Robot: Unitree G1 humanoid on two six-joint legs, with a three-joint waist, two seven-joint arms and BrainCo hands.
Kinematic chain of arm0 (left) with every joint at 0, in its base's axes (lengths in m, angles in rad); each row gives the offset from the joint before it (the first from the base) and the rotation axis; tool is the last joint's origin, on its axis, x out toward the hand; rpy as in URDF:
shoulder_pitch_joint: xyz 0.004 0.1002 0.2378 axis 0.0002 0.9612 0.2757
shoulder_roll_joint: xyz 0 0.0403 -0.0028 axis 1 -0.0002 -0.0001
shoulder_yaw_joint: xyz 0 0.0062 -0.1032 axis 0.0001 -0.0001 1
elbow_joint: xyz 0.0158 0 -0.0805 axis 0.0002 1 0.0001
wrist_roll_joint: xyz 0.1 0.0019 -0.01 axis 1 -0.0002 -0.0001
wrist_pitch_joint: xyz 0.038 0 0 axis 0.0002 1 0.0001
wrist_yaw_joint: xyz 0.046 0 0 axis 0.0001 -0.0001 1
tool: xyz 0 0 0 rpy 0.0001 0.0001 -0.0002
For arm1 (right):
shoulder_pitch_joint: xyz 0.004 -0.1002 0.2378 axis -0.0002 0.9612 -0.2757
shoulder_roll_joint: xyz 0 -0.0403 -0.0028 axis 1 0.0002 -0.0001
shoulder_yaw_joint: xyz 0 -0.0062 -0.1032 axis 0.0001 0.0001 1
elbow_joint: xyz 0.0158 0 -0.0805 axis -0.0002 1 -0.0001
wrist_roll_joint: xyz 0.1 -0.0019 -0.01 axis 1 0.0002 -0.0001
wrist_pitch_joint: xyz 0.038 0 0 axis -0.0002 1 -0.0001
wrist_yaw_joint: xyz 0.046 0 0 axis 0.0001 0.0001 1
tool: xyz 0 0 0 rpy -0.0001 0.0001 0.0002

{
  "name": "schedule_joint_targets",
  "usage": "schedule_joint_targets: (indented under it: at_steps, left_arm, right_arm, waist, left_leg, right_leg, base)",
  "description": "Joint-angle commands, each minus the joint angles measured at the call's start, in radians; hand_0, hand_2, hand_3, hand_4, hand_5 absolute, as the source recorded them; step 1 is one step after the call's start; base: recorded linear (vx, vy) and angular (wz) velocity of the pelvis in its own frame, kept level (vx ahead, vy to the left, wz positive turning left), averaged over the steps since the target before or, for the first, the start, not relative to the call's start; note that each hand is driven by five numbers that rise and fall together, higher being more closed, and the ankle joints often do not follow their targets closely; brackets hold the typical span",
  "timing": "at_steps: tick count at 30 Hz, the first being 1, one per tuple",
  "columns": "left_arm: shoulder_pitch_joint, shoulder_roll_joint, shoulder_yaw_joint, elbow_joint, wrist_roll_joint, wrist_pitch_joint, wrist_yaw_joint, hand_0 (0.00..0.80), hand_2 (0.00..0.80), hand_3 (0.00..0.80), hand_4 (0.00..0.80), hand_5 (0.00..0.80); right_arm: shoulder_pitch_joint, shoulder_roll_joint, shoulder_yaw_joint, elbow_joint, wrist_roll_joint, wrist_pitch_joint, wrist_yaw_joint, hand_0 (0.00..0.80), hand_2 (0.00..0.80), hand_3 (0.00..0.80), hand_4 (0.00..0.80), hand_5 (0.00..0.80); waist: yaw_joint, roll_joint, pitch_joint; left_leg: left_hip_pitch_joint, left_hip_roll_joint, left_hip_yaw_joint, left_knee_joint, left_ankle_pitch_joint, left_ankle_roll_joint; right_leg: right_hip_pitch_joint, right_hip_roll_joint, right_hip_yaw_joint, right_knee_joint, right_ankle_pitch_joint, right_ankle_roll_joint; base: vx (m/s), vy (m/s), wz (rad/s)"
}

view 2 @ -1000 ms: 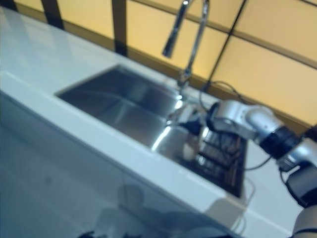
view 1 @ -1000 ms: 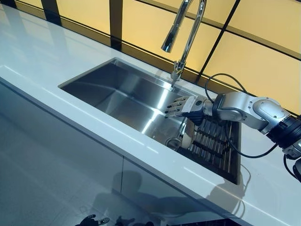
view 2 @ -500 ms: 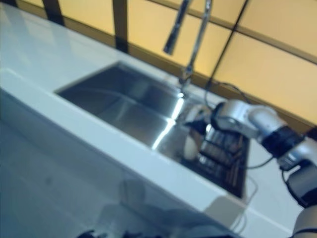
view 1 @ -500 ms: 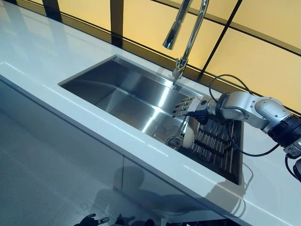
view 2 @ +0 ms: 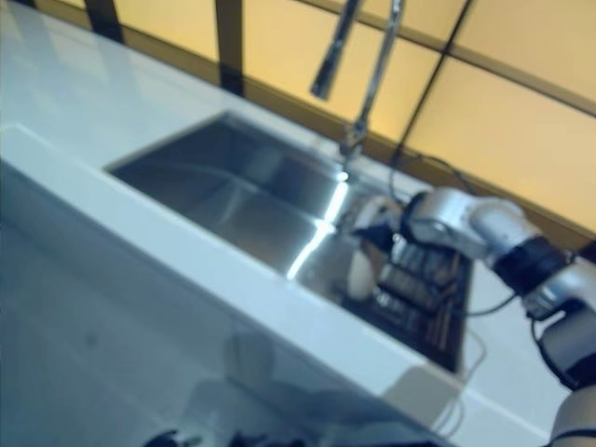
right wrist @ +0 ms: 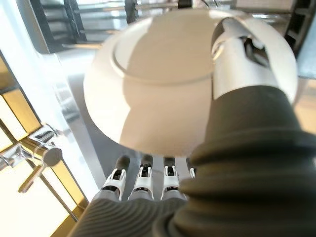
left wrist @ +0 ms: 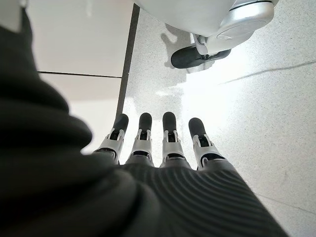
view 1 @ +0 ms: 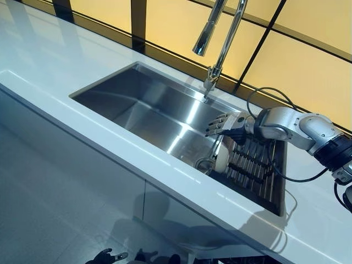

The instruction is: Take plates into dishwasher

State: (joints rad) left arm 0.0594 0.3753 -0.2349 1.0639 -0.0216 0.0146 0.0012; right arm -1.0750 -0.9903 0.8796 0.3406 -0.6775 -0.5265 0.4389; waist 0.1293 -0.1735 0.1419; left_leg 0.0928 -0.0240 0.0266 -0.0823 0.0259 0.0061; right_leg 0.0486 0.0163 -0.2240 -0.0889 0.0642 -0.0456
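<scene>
Where steel sink (view 1: 137,104) gleams, round white plate (right wrist: 163,84).

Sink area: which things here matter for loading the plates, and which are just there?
Belong to the job:
plate, standing in the dish rack
right robot hand, fingers straight, just above the plate

Just there:
sink
faucet
left robot hand, idle over the floor

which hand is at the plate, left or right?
The right hand, reaching over the sink with straight fingers beside the white plate. The left hand hangs over the floor.
</scene>
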Motion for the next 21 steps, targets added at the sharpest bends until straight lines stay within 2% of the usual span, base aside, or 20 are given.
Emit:
schedule_joint_targets:
  at_steps: [1, 21]
  left_arm:
    - [-0.052, 0.026, -0.010, -0.022, 0.003, -0.003, 0.008, 0.000, 0.000, 0.000, 0.000, 0.000]
    - [-0.087, 0.047, -0.020, -0.042, -0.015, -0.012, 0.010, 0.000, 0.000, 0.000, 0.000, 0.000]
  right_arm:
    - [-0.044, -0.046, 0.026, 0.042, -0.001, 0.004, -0.030, 0.000, 0.000, 0.000, 0.000, 0.000]
    - [-0.024, -0.011, 0.015, 0.070, -0.025, 0.045, -0.055, 0.000, 0.000, 0.000, 0.000, 0.000]
  waist:
    - [0.031, -0.022, 0.019]
    - [0.037, -0.019, 0.086]
  left_leg:
    - [-0.015, 0.021, 0.035, 0.016, -0.085, 0.020]
    - [-0.075, 0.018, 0.023, 0.070, -0.096, 0.028]
  right_leg:
    - [0.060, 0.006, -0.016, 0.002, -0.110, 0.050]
    - [0.029, 0.005, -0.012, 0.003, -0.094, 0.047]
  base:
    - [0.000, 0.000, 0.00]
    - [0.000, 0.000, 0.00]
